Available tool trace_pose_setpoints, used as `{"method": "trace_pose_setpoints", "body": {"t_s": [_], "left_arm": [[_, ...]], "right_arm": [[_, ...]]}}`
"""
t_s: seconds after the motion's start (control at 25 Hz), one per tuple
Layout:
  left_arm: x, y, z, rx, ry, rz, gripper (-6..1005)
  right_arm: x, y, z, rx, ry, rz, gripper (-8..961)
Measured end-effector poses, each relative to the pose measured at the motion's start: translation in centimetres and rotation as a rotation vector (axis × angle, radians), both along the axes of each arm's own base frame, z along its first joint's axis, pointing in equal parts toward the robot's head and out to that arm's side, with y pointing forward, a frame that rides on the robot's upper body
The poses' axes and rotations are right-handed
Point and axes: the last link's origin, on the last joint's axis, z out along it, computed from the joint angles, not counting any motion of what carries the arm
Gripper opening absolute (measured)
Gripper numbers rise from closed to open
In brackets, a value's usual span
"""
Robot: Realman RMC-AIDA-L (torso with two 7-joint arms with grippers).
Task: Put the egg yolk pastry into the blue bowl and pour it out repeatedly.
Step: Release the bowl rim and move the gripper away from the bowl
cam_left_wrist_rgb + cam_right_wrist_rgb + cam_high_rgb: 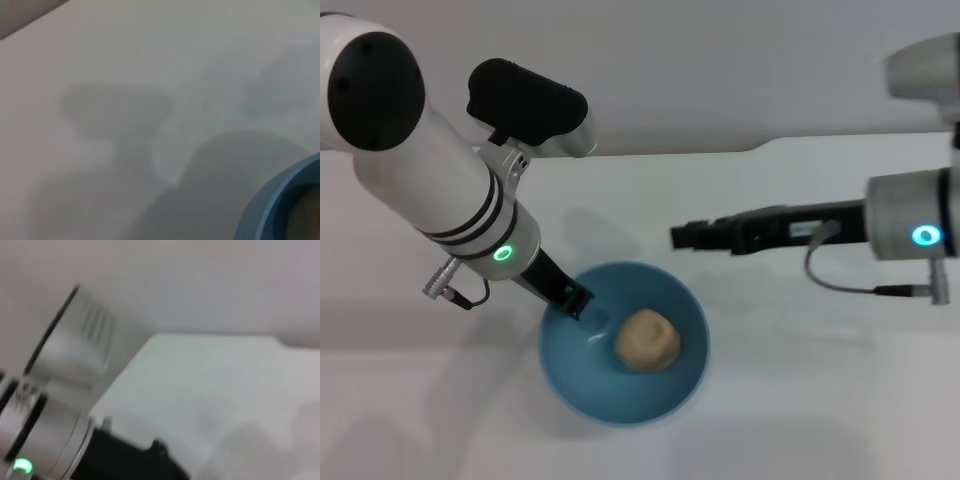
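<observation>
Left pincer [582, 303] grips blue bowl [665, 395]; tan, dimpled pastry [647, 340] inside.

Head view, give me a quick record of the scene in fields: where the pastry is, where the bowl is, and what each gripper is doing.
pastry: egg yolk pastry lies inside the bowl, right of its centre
bowl: blue bowl is held upright just above the white table
left gripper: left gripper grips the bowl's rim on the robot's left side, one finger inside
right gripper: right gripper is held above the table, behind and to the right of the bowl, touching nothing
task stage: pastry is in the bowl, not poured out
</observation>
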Motion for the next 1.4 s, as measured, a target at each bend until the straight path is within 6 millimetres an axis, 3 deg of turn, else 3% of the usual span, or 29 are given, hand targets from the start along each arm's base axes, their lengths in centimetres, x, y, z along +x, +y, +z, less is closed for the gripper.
{"method": "trace_pose_setpoints", "body": {"t_s": [0.32,0.76,1.16,1.4], "left_arm": [[-1.0,0.2,-0.4,0.04,-0.082,-0.008,-2],[-1.7,-0.1,-1.1,0.042,-0.116,-0.012,-1],[-1.8,-0.2,-1.2,0.045,-0.119,-0.009,-2],[-1.8,-0.2,-1.2,0.05,-0.123,-0.005,-1]], "right_arm": [[3.9,0.0,3.7,0.219,-0.055,-0.105,269],[8.6,1.4,4.5,0.485,-0.376,-0.169,266],[11.2,0.5,3.3,0.958,-0.574,-0.058,266],[13.3,-1.1,1.9,1.078,-0.573,-0.089,266]]}}
